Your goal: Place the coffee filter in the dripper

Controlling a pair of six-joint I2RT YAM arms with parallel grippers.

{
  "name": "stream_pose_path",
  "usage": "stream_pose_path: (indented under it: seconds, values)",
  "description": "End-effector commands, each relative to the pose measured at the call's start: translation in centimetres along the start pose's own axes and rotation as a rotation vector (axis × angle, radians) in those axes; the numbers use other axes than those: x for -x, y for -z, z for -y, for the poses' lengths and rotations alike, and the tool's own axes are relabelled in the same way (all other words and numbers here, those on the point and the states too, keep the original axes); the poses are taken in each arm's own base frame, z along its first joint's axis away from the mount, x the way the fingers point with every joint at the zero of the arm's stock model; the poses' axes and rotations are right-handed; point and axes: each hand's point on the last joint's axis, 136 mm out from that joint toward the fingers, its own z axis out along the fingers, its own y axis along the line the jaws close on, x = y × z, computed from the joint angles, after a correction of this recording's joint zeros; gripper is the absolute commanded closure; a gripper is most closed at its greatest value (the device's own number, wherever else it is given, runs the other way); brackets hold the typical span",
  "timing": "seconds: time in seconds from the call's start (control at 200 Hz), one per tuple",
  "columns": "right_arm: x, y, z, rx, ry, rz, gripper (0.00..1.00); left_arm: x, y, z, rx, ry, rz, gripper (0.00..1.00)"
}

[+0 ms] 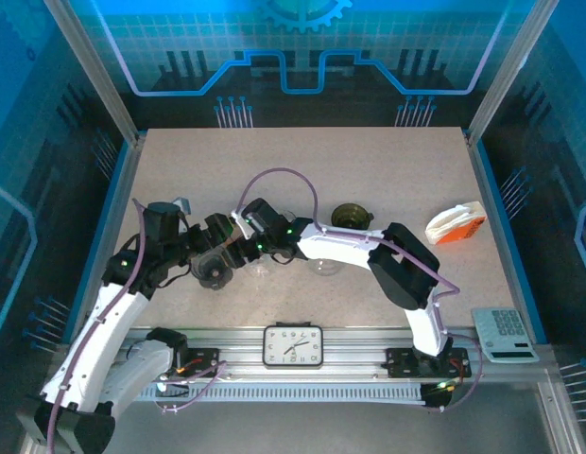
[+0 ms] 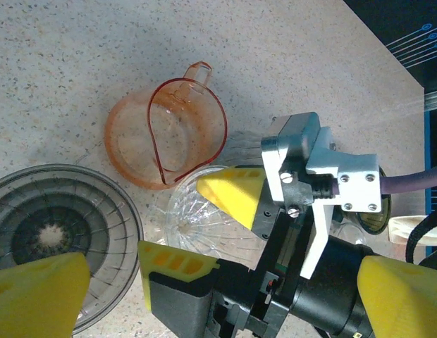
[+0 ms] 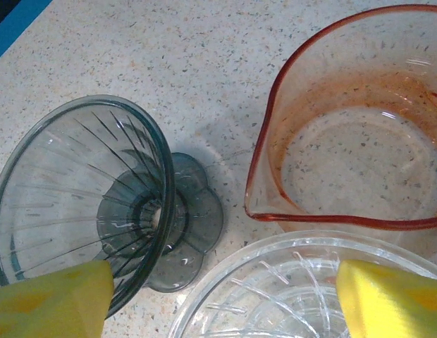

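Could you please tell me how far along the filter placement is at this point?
Done: nothing yet; the grey dripper and the clear dripper hold no filter. In hand: nothing; the right end effector hangs open over the clear dripper, the left end effector open by the grey one. Left: fetch a filter from what looks like the white stack on the table's right side and seat it.

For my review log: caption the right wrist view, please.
Open right gripper above a clear dripper, grey dripper left, orange pitcher right.
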Motion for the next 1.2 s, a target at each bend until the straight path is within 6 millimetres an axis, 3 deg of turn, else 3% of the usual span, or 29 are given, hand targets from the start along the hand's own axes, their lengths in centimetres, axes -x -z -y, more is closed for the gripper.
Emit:
stream_pose_path:
  seconds: [0.0, 0.19, 0.285, 0.445, 0.56, 0.69, 0.941, 1.196]
  values:
    - [1.9, 2.9, -1.2, 0.032, -0.002, 0.078, 0.16, 0.6, 1.1, 0.9, -0.023, -0.012, 0.022, 0.01]
    - [1.7, 7.5, -2.5, 0.036, -0.001, 0.127, 0.15, 1.0, 1.3, 1.7, -0.054, -0.011, 0.038, 0.01]
    - [0.5, 10.0, -1.5, -0.015, -0.034, 0.129, 0.16, 0.9, 1.0, 1.7, -0.058, -0.007, 0.031, 0.01]
    - [-3.5, 13.8, 2.9, -0.186, -0.109, 0.038, 0.25, 0.3, 0.0, 1.3, -0.063, 0.012, 0.013, 0.01]
    - [-6.0, 16.5, 7.7, -0.329, -0.187, -0.048, 0.38, 0.0, -1.0, 1.1, -0.065, 0.028, -0.002, 0.01]
    - [-7.2, 18.6, 11.7, -0.401, -0.250, -0.100, 0.42, -0.1, -1.8, 1.0, -0.063, 0.039, -0.019, 0.01]
    - [-7.4, 19.3, 16.4, -0.442, -0.296, -0.153, 0.48, -0.8, -2.3, 0.4, -0.049, 0.033, -0.044, 0.01]
    - [-8.3, 17.3, 17.6, -0.427, -0.305, -0.227, 0.49, -1.0, -2.2, 0.1, -0.040, 0.020, -0.046, 0.01]
